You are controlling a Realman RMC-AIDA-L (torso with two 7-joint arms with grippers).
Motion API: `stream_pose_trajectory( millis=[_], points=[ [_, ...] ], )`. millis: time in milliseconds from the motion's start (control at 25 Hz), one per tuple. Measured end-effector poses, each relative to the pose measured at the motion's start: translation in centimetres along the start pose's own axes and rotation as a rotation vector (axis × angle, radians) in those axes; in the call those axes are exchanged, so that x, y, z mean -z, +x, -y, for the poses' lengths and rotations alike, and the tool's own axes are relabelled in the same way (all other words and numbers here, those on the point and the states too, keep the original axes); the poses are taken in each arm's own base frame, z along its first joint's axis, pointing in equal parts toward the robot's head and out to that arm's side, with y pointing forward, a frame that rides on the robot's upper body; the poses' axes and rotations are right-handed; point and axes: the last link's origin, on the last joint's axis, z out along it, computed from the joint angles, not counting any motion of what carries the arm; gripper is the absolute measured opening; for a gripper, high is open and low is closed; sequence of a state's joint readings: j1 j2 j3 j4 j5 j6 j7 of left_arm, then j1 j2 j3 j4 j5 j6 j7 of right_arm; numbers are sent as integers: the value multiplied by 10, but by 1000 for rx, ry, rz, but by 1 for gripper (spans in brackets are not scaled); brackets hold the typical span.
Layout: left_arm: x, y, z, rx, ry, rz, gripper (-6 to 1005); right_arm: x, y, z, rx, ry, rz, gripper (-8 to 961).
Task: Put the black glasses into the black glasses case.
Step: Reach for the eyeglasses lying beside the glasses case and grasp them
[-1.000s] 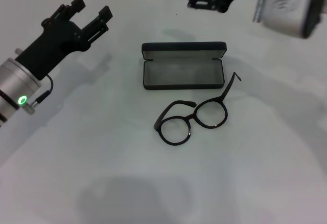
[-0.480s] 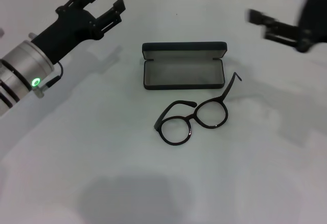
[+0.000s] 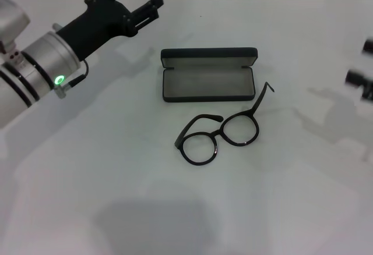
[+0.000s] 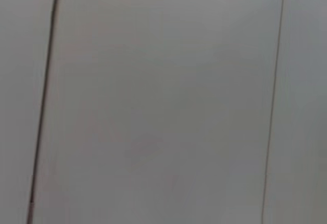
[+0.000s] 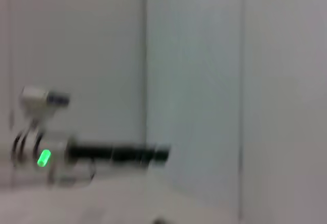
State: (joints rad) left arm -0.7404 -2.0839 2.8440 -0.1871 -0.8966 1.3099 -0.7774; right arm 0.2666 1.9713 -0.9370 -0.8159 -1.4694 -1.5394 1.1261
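Your left gripper (image 3: 135,2) hangs above the far left of the white table (image 3: 87,179), fingers spread with nothing between them, well apart from the black glasses case (image 3: 208,74), which lies open to its right with the grey lining showing. Your right gripper (image 3: 362,74) only clips the right edge of the head view; you cannot tell its finger state. The black glasses (image 3: 224,133) lie on the table just in front of the case, one temple angled up toward its right end.

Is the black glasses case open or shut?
Open: the black glasses case shows its grey lining, lid raised behind, nothing inside.
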Motion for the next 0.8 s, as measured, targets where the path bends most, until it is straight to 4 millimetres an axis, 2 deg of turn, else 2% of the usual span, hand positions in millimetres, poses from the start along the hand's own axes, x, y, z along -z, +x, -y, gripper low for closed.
stream_pose_trajectory(
  millis=[200,600,680,720,800],
  points=[
    [-6,1,-3,-20,-13,-1,803,-22,15,-8,14,-114,-135,674],
    [-7,1,-5,-20,-17,-3,803,-76,20,-2,-12,-132,-157,666],
    [-7,0,-5,-19,-17,-2,803,-76,20,-2,-12,-132,-157,662],
    [-6,0,-6,-18,-16,-2,803,-95,22,-6,5,-187,-200,660],
    [-6,0,-6,-17,-15,-2,803,-101,23,-8,19,-214,-225,656]
  ],
)
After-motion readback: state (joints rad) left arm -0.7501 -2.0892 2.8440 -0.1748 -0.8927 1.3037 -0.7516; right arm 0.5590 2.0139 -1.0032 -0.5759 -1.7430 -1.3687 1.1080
